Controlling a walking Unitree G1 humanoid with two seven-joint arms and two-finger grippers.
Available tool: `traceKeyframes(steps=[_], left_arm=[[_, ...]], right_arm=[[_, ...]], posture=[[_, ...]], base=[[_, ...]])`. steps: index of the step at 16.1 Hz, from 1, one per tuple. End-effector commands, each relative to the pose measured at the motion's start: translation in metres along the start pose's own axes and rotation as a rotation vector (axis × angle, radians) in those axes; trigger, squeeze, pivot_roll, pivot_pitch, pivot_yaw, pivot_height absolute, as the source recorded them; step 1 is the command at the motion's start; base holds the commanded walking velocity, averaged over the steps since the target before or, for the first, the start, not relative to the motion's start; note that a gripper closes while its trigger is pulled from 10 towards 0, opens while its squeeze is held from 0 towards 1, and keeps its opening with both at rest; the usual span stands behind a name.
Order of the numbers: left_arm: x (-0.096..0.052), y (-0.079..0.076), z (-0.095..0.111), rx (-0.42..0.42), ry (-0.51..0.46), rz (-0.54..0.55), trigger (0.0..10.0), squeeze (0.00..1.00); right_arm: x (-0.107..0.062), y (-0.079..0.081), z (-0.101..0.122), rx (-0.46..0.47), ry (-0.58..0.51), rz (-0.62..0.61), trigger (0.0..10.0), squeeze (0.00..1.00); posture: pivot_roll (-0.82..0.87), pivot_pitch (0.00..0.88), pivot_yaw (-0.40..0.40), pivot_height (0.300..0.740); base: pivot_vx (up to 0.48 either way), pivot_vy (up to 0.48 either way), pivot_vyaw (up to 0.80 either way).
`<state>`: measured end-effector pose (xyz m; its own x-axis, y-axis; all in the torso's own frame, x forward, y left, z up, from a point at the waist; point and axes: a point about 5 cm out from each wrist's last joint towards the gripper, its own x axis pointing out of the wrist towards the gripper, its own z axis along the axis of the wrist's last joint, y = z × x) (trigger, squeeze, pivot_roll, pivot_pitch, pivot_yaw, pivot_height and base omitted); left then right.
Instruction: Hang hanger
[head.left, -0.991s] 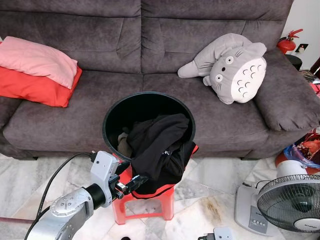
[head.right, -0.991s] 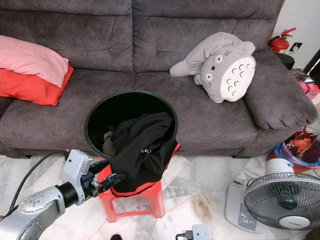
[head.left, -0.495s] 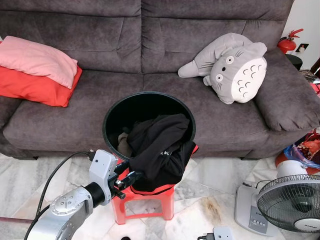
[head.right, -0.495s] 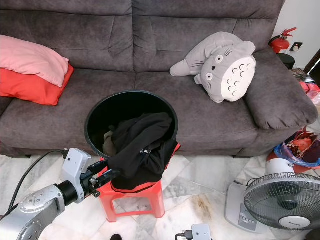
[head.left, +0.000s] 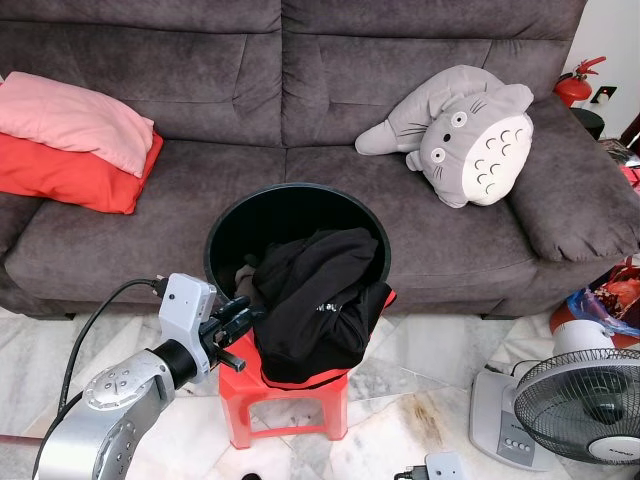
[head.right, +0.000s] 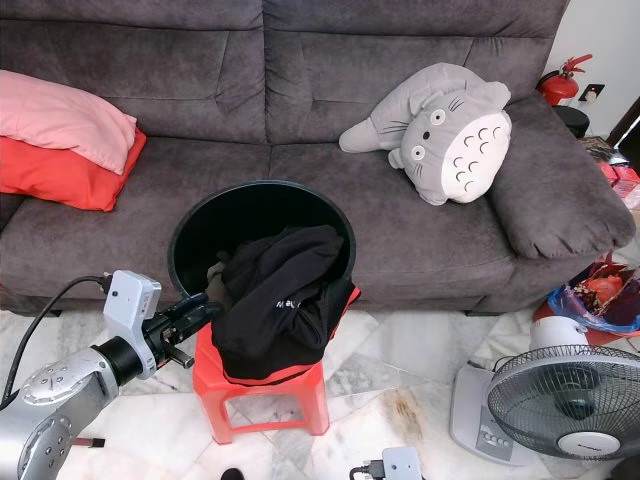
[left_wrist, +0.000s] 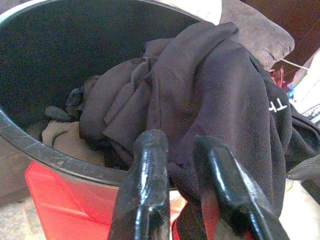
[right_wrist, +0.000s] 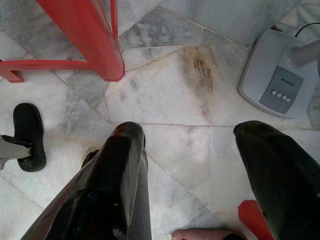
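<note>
A black bin (head.left: 214, 240) stands on a red plastic stool (head.left: 285, 398) in front of the sofa. A black garment (head.left: 318, 300) spills over the bin's front rim and hangs down over the stool. I see no hanger. My left gripper (head.left: 238, 312) is at the bin's left rim, beside the garment, and is open with a narrow gap. In the left wrist view its fingers (left_wrist: 150, 165) point at the garment (left_wrist: 215, 90), with nothing between them. My right gripper (right_wrist: 190, 165) hangs open above the marble floor.
A grey sofa (head.left: 200, 200) runs behind the bin, with a plush toy (head.left: 470, 135) and pink and red cushions (head.left: 75, 140) on it. A floor fan (head.left: 585, 400) stands at the right. A black foot of a metal stand is near the stool's leg (right_wrist: 100, 40).
My left gripper has moved up and to the left, from the garment's lower edge by the stool to the bin's left rim. The garment stays draped over the bin.
</note>
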<state>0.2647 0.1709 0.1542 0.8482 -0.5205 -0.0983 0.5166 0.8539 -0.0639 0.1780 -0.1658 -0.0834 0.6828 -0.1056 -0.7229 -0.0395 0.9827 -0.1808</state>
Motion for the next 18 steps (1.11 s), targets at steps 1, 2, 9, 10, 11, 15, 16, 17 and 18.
traceKeyframes(steps=[1, 2, 9, 10, 11, 15, 16, 17, 18], left_arm=[[-0.003, -0.001, -0.003, 0.005, 0.020, -0.012, 0.0, 0.00], [-0.004, -0.002, -0.004, 0.008, 0.028, -0.023, 0.0, 0.00], [-0.012, 0.011, -0.007, -0.041, 0.015, 0.018, 10.0, 1.00], [-0.012, 0.012, -0.008, -0.044, 0.018, 0.021, 10.0, 1.00], [-0.013, 0.012, -0.010, -0.046, 0.021, 0.024, 10.0, 1.00], [-0.017, 0.013, -0.020, -0.083, 0.039, 0.027, 10.0, 1.00], [-0.017, 0.013, -0.020, -0.092, 0.034, 0.020, 10.0, 1.00], [-0.016, 0.011, -0.018, -0.108, 0.020, 0.010, 10.0, 1.00], [-0.015, 0.010, -0.017, -0.121, 0.004, 0.008, 10.0, 1.00]], right_arm=[[-0.003, 0.000, -0.010, -0.006, 0.035, 0.003, 10.0, 0.00], [-0.003, 0.000, -0.009, -0.006, 0.035, 0.002, 10.0, 0.00], [-0.003, -0.001, -0.010, -0.009, 0.037, 0.005, 10.0, 0.00], [-0.003, -0.001, -0.010, -0.009, 0.038, 0.005, 10.0, 0.00], [-0.003, -0.001, -0.011, -0.010, 0.039, 0.006, 10.0, 0.00], [-0.003, -0.001, -0.012, -0.012, 0.042, 0.008, 10.0, 0.00], [-0.003, -0.001, -0.011, -0.013, 0.043, 0.008, 10.0, 0.00], [-0.003, -0.001, -0.011, -0.012, 0.042, 0.009, 10.0, 0.00], [-0.003, -0.001, -0.011, -0.011, 0.042, 0.009, 10.0, 0.00]], posture=[[-0.03, 0.213, -0.026, 0.740], [-0.03, 0.212, -0.025, 0.740], [-0.03, 0.207, -0.026, 0.740], [-0.03, 0.207, -0.026, 0.740], [-0.03, 0.201, -0.026, 0.740], [-0.03, 0.190, -0.026, 0.740], [-0.03, 0.191, -0.026, 0.740], [-0.03, 0.192, -0.026, 0.740], [-0.03, 0.192, -0.026, 0.740]], base=[[0.000, 0.000, 0.00], [0.000, 0.000, 0.00], [0.000, 0.000, 0.00], [0.000, 0.000, 0.00], [0.000, 0.000, 0.00], [0.000, 0.000, 0.00], [0.000, 0.000, 0.00], [0.000, 0.000, 0.00], [0.000, 0.000, 0.00]])
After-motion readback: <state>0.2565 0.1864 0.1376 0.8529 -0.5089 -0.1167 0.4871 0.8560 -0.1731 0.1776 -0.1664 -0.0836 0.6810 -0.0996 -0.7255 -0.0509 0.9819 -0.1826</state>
